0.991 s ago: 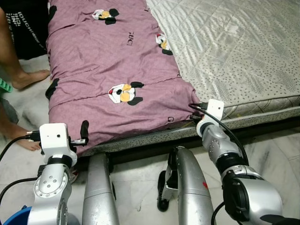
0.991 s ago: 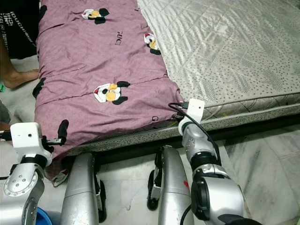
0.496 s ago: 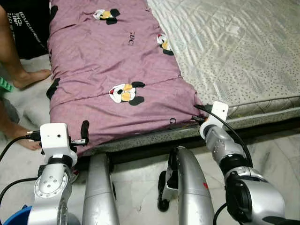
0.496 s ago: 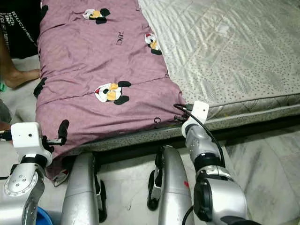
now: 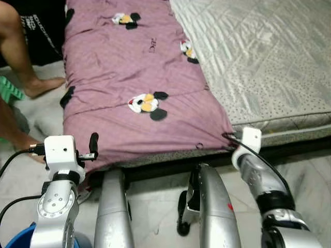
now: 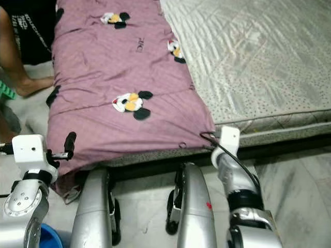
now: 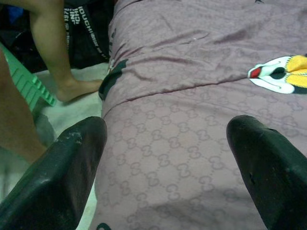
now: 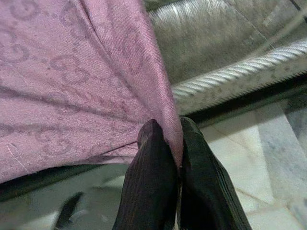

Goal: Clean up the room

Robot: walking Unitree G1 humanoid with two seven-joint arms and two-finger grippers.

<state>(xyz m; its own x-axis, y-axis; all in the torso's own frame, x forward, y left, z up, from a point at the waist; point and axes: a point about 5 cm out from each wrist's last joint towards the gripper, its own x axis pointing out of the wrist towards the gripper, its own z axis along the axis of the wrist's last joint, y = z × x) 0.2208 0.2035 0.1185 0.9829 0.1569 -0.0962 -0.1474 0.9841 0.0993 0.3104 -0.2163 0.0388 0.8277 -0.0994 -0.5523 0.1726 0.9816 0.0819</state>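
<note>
Right gripper [image 8: 173, 158], pinched on the corner of the purple blanket [image 5: 150, 77], has drawn back toward the robot, pulling that corner to the mattress [image 5: 269, 57] edge (camera view also shifted).

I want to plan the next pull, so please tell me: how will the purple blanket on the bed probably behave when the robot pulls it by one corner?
The purple blanket is probably floppy: it wrinkles and drapes over the mattress edge. Pinched at one corner by the right gripper, it will likely stretch and bunch rather than move as one sheet. It seems thin, so likely light.
</note>
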